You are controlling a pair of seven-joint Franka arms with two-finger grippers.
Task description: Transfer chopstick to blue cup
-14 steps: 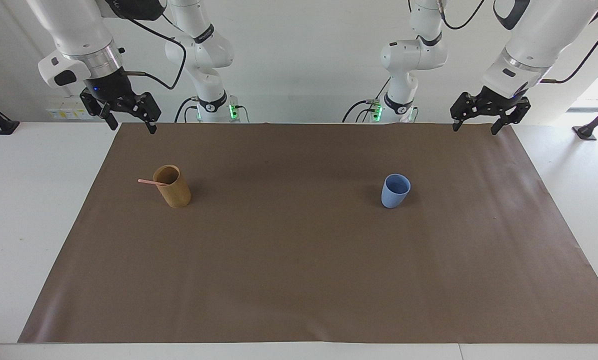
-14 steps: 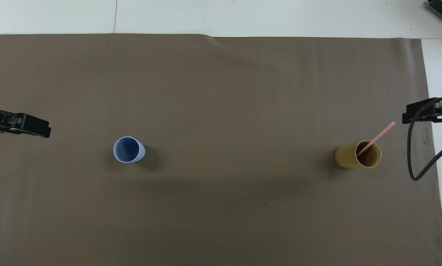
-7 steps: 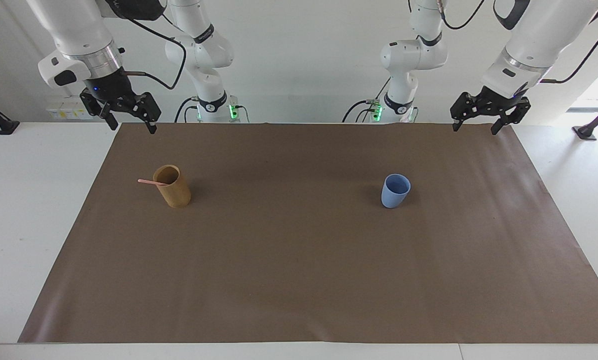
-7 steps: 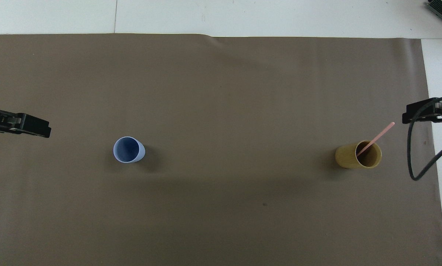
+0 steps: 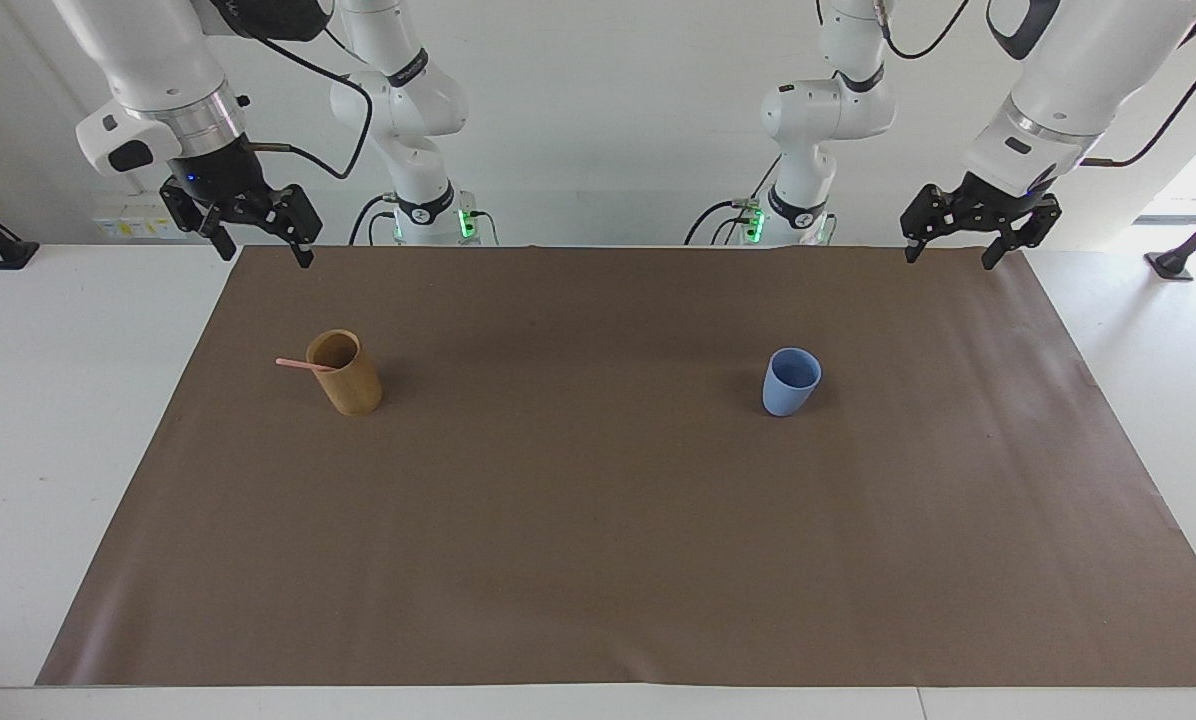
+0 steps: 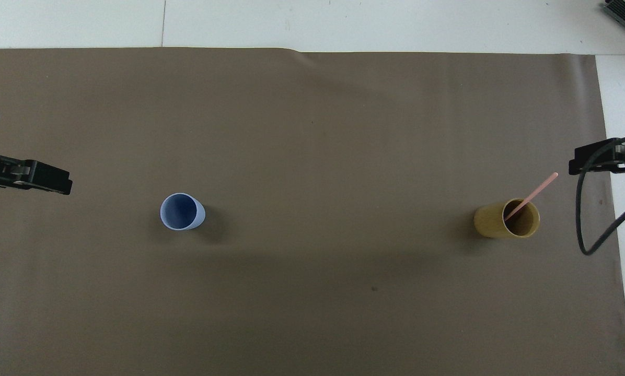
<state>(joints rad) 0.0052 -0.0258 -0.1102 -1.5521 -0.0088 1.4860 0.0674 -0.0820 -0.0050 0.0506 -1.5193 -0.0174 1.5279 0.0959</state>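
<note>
A pale pink chopstick stands slanted in a tan wooden cup toward the right arm's end of the table; its top sticks out over the rim, as the overhead view also shows. The light-blue cup stands upright and empty toward the left arm's end, and it shows in the overhead view too. My right gripper is open and empty, raised high over the mat's right end, about midway between front and back, apart from the tan cup. My left gripper is open and empty high over the mat's left end, about midway between front and back.
A brown mat covers most of the white table. The two cups stand well apart at about the same distance from the robots. A black cable hangs from the right arm beside the tan cup.
</note>
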